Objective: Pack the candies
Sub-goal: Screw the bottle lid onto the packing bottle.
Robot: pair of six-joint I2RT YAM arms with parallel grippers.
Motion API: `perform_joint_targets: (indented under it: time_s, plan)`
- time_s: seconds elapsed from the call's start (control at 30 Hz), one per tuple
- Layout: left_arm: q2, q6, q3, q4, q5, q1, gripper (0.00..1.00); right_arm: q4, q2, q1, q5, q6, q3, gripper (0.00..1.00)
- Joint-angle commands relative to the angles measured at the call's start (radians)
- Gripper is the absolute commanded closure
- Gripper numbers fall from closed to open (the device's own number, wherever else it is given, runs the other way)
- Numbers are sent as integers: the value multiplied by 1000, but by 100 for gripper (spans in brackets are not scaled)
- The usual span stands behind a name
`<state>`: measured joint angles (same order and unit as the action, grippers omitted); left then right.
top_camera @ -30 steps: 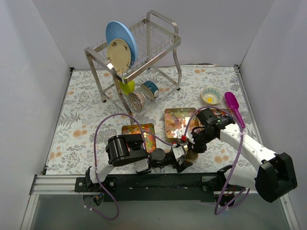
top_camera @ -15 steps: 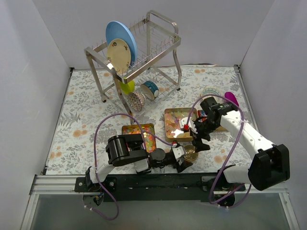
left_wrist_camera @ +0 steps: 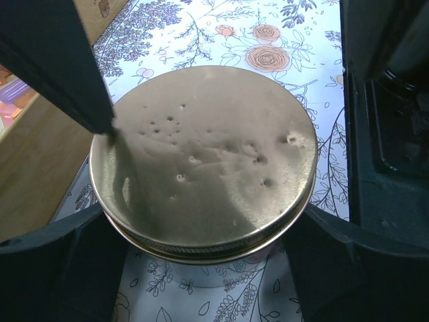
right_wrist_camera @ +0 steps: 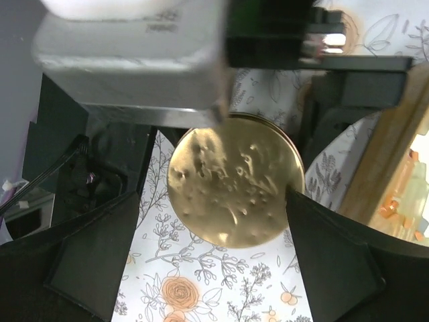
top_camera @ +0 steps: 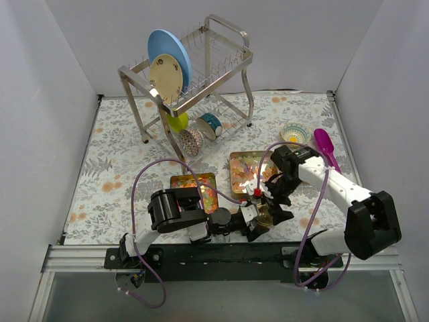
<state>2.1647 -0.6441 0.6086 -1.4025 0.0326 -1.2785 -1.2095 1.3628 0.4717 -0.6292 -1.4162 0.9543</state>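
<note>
Candies (top_camera: 247, 168) sit in two open tins mid-surface, none in either pincer. The left tin (top_camera: 175, 180) is beside the left arm's elbow. The right tin (top_camera: 232, 161) is just behind the right pincer. Orange and yellow pieces show at the right edge of the right wrist view (kinds not separable from above).

Left pincer (left_wrist_camera: 201, 235) reaches in low from the left, fingers pressed against both sides of a clear jar (left_wrist_camera: 201, 274) just under its gold lid (left_wrist_camera: 204, 161). It is pinching the jar. The jar stands at the near edge of the floral surface (top_camera: 120, 174), in front of the right tin.

Right pincer (right_wrist_camera: 216, 196) is over the lid, pointing down, spread and straddling it. One finger (right_wrist_camera: 328, 261) meets the lid rim. The other finger (right_wrist_camera: 94, 261) stands apart from it, with surface showing in the gap. In the left wrist view, one dark fingertip touches the lid top at its edge.

Purple scoop (top_camera: 327, 149) and a small bowl (top_camera: 293, 135) lie far right. The dish rack (top_camera: 201, 74) is at the back.
</note>
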Motion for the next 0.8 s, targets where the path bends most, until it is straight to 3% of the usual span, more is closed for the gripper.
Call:
perform_joint_targets:
  time_s: [0.0,0.43,0.77]
  plan:
    - [69,-37,-55,-437,-49,2,100,62,-28,25,26,-17,-38,2]
    - [73,-39,-59,-435,-48,2,100,195,-71,51,83,0,-118,2]
    - [73,-37,-53,-435,-51,4,100,275,-103,57,121,138,-178,20]
